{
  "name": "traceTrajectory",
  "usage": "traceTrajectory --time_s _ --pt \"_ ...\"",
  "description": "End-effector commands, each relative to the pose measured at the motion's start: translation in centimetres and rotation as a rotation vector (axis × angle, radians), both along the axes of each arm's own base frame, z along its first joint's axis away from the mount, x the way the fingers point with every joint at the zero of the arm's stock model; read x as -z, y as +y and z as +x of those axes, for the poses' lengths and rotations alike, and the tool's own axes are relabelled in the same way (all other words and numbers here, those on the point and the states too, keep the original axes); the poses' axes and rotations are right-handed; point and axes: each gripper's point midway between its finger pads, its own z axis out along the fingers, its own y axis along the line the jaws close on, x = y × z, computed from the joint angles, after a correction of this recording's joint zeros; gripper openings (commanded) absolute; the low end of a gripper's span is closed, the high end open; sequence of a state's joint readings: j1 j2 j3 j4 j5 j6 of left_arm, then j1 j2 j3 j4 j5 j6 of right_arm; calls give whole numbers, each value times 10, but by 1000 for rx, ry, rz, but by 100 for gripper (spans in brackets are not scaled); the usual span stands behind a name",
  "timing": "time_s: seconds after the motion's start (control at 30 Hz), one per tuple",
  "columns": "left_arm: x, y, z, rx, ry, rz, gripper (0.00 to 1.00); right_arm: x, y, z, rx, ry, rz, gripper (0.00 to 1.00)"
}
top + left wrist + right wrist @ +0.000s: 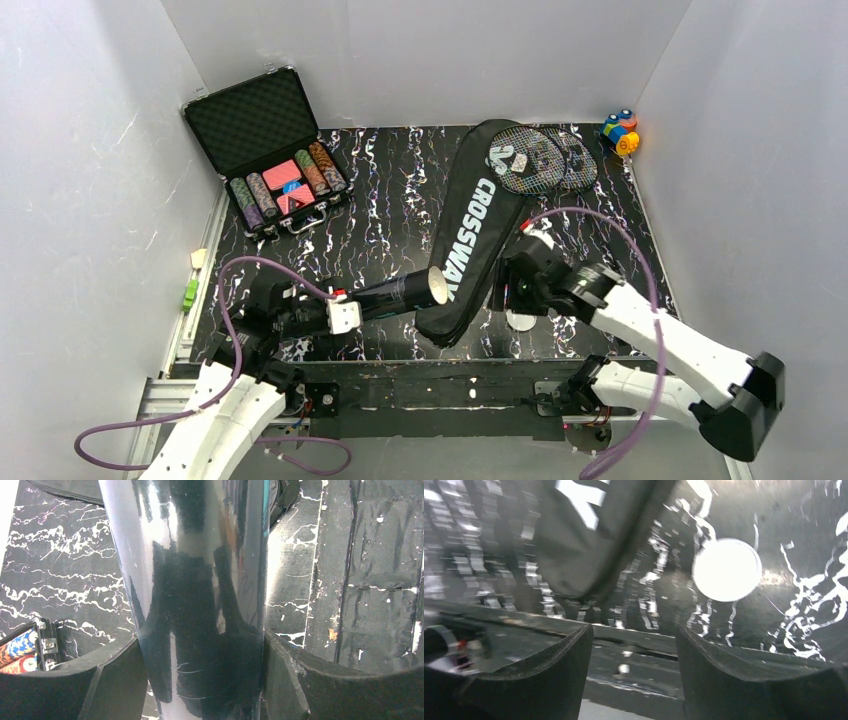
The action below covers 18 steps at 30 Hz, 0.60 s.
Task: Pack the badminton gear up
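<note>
My left gripper (343, 312) is shut on the long dark tube (392, 296), held roughly level with its pale open end (437, 285) pointing at the bag. In the left wrist view the glossy tube (195, 580) fills the gap between the fingers of that gripper (200, 680). The black "CROSSWAY" bag (470, 240) lies across the middle of the table, with two racket heads (535, 158) at its far end. My right gripper (508, 292) is open and empty beside the bag's near end (594, 540), above the round white lid (520, 321), which also shows in the right wrist view (726, 570). No shuttlecocks are in view.
An open black case of poker chips (270, 150) stands at the far left; its corner shows in the left wrist view (22, 650). Colourful toy blocks (620, 132) sit at the far right corner. White walls enclose the table on three sides.
</note>
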State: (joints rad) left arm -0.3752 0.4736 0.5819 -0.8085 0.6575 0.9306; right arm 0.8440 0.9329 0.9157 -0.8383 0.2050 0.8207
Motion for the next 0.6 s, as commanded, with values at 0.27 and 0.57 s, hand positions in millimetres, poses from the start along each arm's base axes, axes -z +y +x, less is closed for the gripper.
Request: traceTrajectory --time_s 0.27,0.57 --pt "-8 1 -4 18 -47 -3 16 100 -14 10 100 143 -196 59" --pt "-7 1 -4 16 -39 -1 16 140 -24 12 134 209 -264 54"
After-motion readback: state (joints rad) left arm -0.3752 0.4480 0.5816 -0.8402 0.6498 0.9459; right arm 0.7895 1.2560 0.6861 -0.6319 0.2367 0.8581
